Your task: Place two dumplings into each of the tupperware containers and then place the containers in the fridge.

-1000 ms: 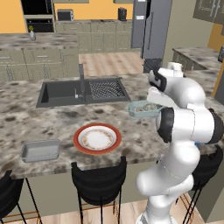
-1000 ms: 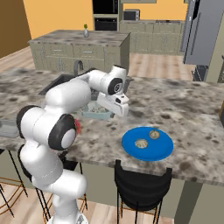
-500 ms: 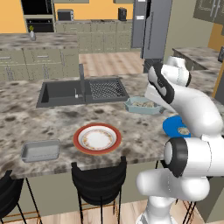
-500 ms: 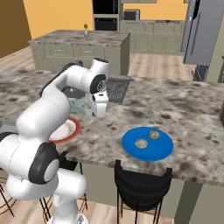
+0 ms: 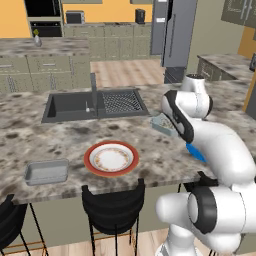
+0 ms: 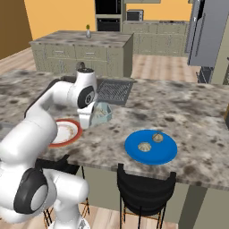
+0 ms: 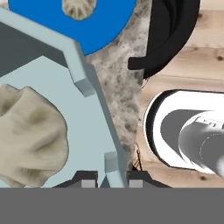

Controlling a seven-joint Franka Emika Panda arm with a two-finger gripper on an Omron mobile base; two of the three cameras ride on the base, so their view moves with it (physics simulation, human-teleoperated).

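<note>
The gripper (image 7: pixel 111 175) was clamped on the rim of a container (image 7: pixel 94 94) holding a dumpling (image 7: pixel 28 135), lifted above the counter (image 6: pixel 179 107) beside the sink (image 5: pixel 75 105). No writing was readable.

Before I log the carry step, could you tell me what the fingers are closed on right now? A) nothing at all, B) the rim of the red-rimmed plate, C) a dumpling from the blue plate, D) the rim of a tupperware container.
D: in the hand view the fingers pinch the pale wall of the tupperware container, which has a dumpling inside, and the right base view shows the container lifted off the counter.
</note>
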